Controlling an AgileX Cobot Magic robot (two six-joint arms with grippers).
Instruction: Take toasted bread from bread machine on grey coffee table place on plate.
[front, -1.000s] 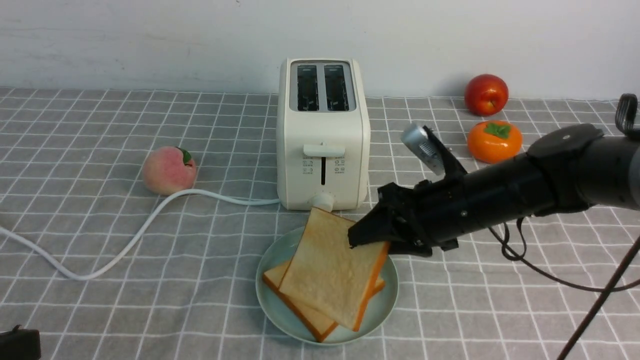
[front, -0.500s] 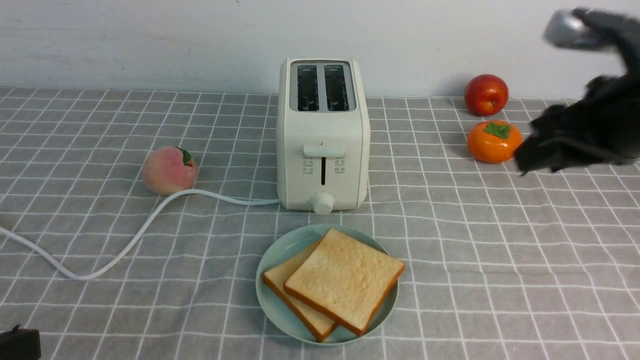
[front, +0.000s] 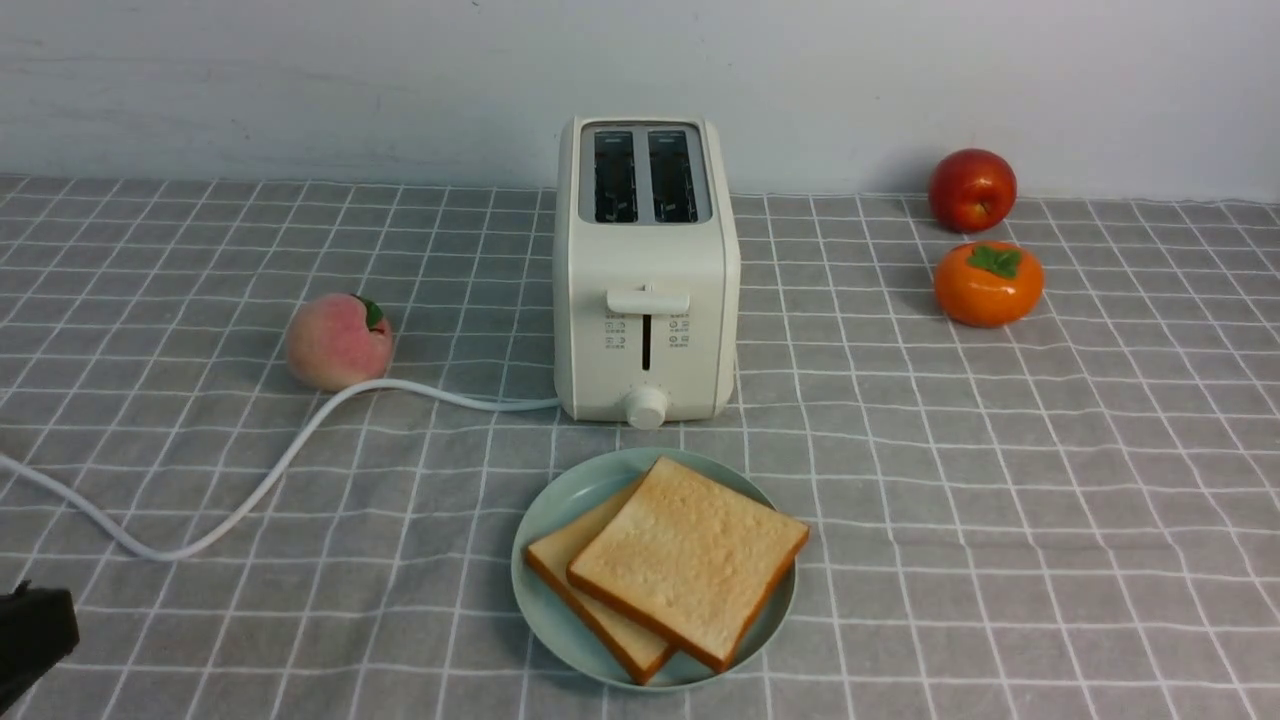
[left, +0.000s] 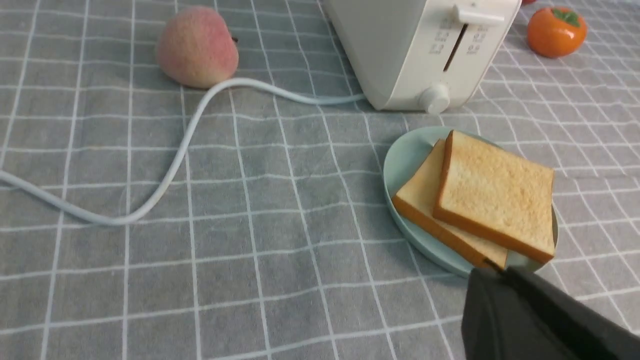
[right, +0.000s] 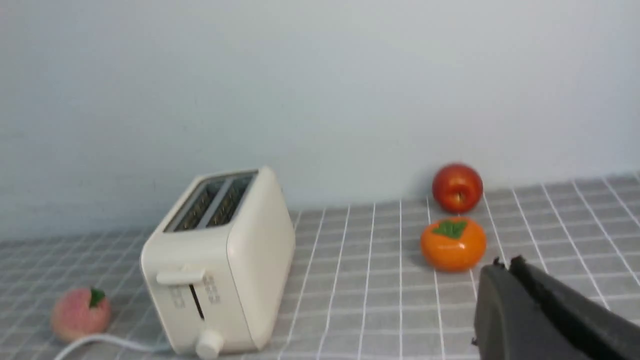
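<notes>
Both slices of toasted bread (front: 688, 560) are laid flat on the plate (front: 560, 500), overlapped; the lower slice (front: 575, 575) is largely hidden beneath the upper one, whose corners are turned diagonally and whose right corner overhangs the plate rim. The plate is set just in front of the bread machine (front: 647, 270), whose two slots are seen empty. Open grey coffee table (front: 1000, 520) is left all around the plate. The left gripper (left: 505, 272) and right gripper (right: 502, 267) are each cut off at the frame edge; jaws appear pressed together, nothing held.
</notes>
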